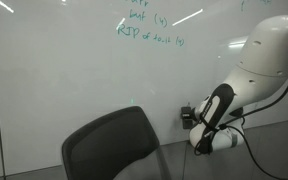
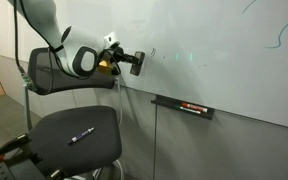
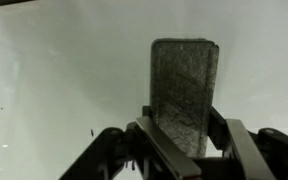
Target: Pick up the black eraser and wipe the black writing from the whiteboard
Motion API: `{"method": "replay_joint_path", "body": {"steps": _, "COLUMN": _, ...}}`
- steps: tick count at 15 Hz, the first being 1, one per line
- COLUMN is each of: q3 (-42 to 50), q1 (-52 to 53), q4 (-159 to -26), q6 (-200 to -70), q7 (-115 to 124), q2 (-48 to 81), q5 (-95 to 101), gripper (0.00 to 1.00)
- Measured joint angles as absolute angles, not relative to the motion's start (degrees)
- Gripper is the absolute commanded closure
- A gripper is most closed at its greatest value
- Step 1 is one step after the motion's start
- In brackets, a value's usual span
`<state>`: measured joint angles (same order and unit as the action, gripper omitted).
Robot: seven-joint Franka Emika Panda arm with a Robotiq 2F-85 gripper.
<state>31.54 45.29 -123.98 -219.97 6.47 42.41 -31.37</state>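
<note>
My gripper (image 3: 184,128) is shut on the black eraser (image 3: 184,85), whose grey felt face stands up between the fingers in the wrist view. In an exterior view the gripper (image 2: 124,62) holds the eraser (image 2: 136,64) right at the whiteboard (image 2: 224,50), just left of a small black mark (image 2: 152,52). I cannot tell whether the eraser touches the board. The gripper also shows low against the whiteboard (image 1: 74,60) in an exterior view (image 1: 189,115). Small black specks (image 3: 92,130) show on the board in the wrist view.
Green writing (image 1: 149,30) sits high on the board. A black chair back (image 1: 114,145) stands in front. A black ledge (image 2: 182,105) on the board carries markers, one of them reddish-orange. A chair seat (image 2: 79,135) below the arm holds a marker (image 2: 81,137).
</note>
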Motion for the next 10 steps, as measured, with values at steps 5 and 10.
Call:
{"method": "replay_joint_path", "body": {"steps": 5, "q3": 32.3, "q1": 44.8, "q4": -122.4, "q6": -219.7, "q7": 6.6, "q2": 42.5, "q5": -31.0, "gripper": 0.7}}
{"method": "replay_joint_path", "body": {"steps": 10, "q3": 22.3, "q1": 33.8, "q4": -117.5, "q6": -220.2, "q7": 1.5, "q2": 42.3, "q5": -31.2, "gripper": 0.7}}
